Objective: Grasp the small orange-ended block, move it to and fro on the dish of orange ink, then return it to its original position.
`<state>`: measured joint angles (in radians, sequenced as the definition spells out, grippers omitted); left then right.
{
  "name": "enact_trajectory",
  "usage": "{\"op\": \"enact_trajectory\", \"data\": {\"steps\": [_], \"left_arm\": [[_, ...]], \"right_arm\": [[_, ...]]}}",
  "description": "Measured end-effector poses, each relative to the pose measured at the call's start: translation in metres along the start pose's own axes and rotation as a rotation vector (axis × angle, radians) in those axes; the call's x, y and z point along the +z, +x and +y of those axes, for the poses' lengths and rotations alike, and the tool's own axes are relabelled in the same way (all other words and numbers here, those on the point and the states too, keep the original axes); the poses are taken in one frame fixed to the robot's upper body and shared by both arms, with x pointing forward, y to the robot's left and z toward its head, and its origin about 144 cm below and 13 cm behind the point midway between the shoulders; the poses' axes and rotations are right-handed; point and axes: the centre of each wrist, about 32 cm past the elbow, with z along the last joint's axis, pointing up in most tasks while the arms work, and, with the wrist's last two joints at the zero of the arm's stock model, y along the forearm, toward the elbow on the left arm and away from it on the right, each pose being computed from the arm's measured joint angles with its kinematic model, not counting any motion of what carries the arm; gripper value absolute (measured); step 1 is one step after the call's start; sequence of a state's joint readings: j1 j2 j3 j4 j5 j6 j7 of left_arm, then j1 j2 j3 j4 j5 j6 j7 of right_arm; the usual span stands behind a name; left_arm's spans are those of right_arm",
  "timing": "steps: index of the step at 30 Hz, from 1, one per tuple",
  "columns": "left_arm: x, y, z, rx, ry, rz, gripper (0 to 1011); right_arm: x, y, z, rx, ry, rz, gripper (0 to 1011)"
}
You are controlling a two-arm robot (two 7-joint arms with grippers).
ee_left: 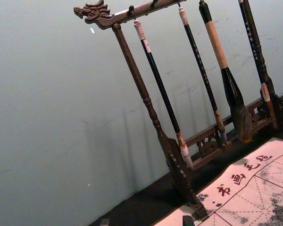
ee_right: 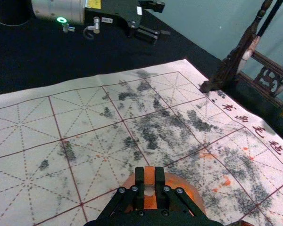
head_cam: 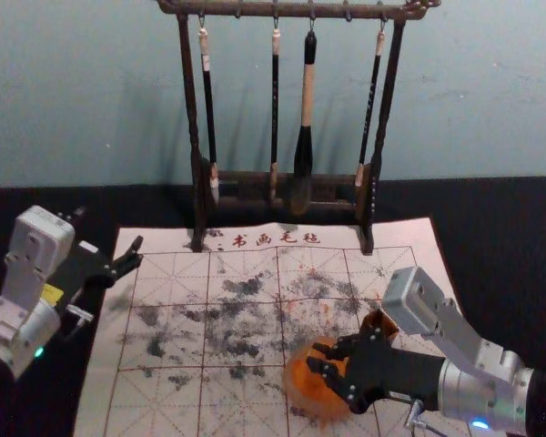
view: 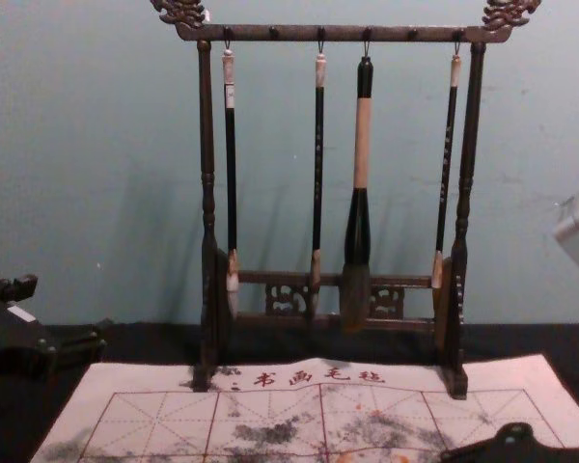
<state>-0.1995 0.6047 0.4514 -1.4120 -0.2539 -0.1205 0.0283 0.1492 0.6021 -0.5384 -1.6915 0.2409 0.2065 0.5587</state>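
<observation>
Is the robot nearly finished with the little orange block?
Not finished. Picking up looks done: the right gripper grips the block. Rubbing seems to be the step in hand, as the block is at the dish of orange ink, though I can't tell how much is done. Putting it back is left: the gripper is holding it. The left gripper is off to the left, open.

Four hanging brushes (view: 363, 145), dark carved rack (view: 289, 34), gridded mat (view: 179, 413)

Four brushes (head_cam: 307, 91) hang from one rack (head_cam: 291, 11) at 12 o'clock; one mat (head_cam: 173, 309) bears one ink dish (head_cam: 298, 393) at 5 o'clock, beneath one block (ee_right: 149, 175).
</observation>
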Motion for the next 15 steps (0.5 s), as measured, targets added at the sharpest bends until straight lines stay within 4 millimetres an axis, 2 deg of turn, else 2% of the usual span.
{"op": "enact_trajectory", "data": {"steps": [15], "left_arm": [[0.0000,0.0000,0.0000,0.000,0.000,0.000,1001]], "right_arm": [[-0.0005,0.0103,0.0003,-0.048,-0.019,0.016,82]]}}
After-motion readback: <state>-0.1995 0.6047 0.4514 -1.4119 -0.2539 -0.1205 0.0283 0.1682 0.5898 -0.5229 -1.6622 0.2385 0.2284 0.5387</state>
